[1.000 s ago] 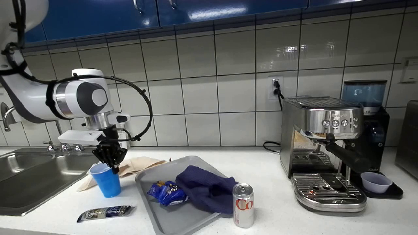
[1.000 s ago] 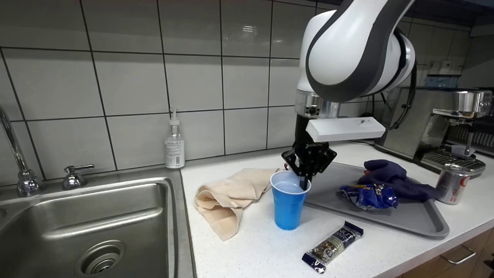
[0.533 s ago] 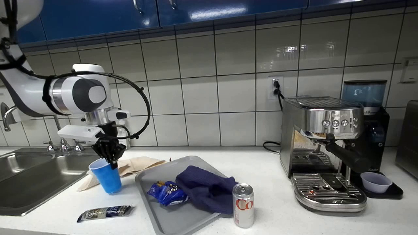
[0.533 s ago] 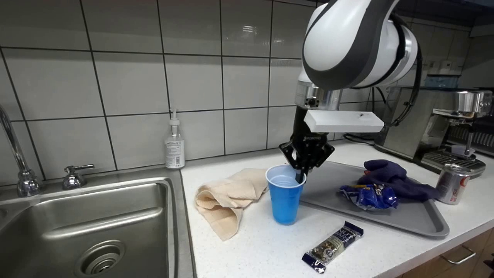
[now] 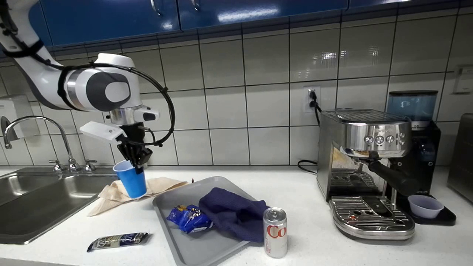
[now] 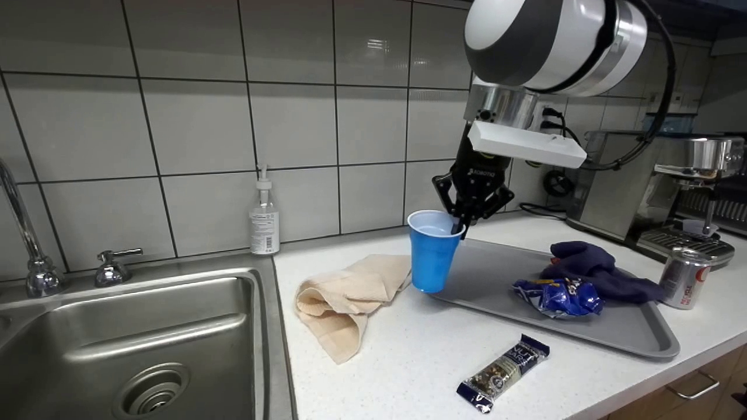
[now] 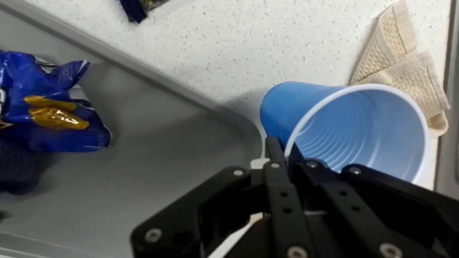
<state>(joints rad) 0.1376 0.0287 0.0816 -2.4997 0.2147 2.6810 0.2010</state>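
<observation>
Tool [image 7: 285, 147] grips the rim of the blue cup [image 6: 432, 256], which hangs just below it, slightly tilted. Grasp is complete; lift off the tabletop [image 6: 402, 373] appears made, though clearance reads poorly. Release is outstanding. Gray tray [image 7: 161, 179] lies lower, alongside.

Glare marks the blue cabinets [image 5: 262, 13] and wall tiles [image 5: 266, 61] above a bright worktop [image 5: 306, 207]. In the wrist view, soft shadows dim the tray [image 7: 161, 172], and the pincer [image 7: 285, 151] looks slightly blurred.
</observation>
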